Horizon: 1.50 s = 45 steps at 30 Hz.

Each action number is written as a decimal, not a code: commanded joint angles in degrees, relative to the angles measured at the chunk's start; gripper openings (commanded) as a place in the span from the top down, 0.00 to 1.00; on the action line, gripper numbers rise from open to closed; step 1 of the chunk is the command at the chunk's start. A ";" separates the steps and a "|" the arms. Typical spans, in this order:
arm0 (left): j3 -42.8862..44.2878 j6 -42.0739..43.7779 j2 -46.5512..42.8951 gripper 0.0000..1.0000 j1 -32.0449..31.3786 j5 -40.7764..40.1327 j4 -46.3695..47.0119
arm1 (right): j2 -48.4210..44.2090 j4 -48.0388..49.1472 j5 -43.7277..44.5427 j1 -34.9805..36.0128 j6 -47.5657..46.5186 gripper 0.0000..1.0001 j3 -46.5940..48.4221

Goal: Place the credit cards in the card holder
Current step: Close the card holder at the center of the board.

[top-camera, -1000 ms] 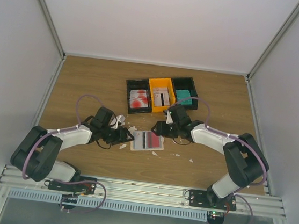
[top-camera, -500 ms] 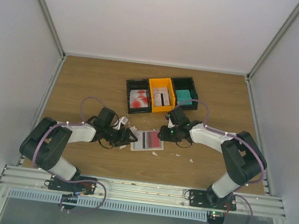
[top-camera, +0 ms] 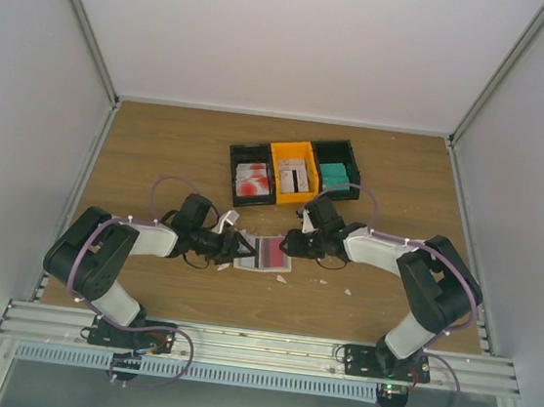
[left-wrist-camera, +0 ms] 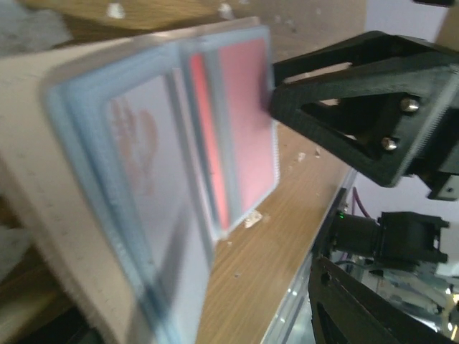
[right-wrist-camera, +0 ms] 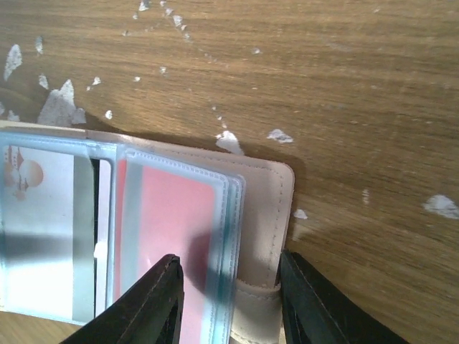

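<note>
The beige card holder (top-camera: pixel 264 253) lies open on the wood between my two grippers. Its clear sleeves hold a red card (right-wrist-camera: pixel 172 236) and a pale card with red print (right-wrist-camera: pixel 36 215). My right gripper (right-wrist-camera: pixel 229 269) straddles the holder's right edge, one finger on the sleeves and the other against the beige cover by the snap tab. My left gripper (top-camera: pixel 240 249) is at the holder's left edge. There the holder (left-wrist-camera: pixel 143 165) fills the left wrist view, tilted. One left finger (left-wrist-camera: pixel 358 308) shows clear of it and the other is hidden. More credit cards (top-camera: pixel 251 180) lie in the bins.
Three joined bins stand behind the holder. The black one (top-camera: pixel 233 170) has red-and-white cards, the orange one (top-camera: pixel 296 149) pale cards, and the far black one (top-camera: pixel 354 162) teal cards. White scraps (top-camera: pixel 281 278) are scattered round the holder. Grey walls close the table's sides.
My left gripper has slid right up to the holder's left edge. My right gripper has come down onto its right edge and narrowed. The holder shifted slightly left.
</note>
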 commanded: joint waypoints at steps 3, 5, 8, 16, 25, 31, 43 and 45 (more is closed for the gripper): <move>2.37 2.03 -1.14 0.39 -2.00 7.63 7.88 | 1.21 2.48 -4.85 0.44 2.05 0.61 -2.72; 3.22 2.09 -1.54 0.38 -3.25 8.58 8.30 | 1.15 3.75 -5.92 0.46 2.41 0.61 -3.18; 4.96 2.96 -1.37 0.35 -5.56 9.05 8.27 | 1.39 6.22 -7.16 0.42 2.83 0.60 -4.54; 6.55 1.28 3.93 0.39 -7.96 5.65 10.78 | -0.08 7.91 -2.39 0.38 5.16 0.60 -6.14; 7.42 2.37 7.45 0.70 -8.77 0.42 7.73 | -9.05 1.05 9.69 0.46 4.86 0.57 -5.50; 8.85 3.42 9.10 0.81 -8.94 -4.98 1.25 | -8.85 3.06 -0.23 0.54 -0.22 0.54 -4.69; 9.52 4.24 8.31 0.86 -8.97 -5.41 -0.17 | -1.34 4.81 -6.12 1.74 -2.54 0.66 -3.41; 9.42 4.08 7.47 0.83 -8.97 -5.43 -0.11 | -0.07 4.72 -6.23 2.07 -2.36 0.71 -2.96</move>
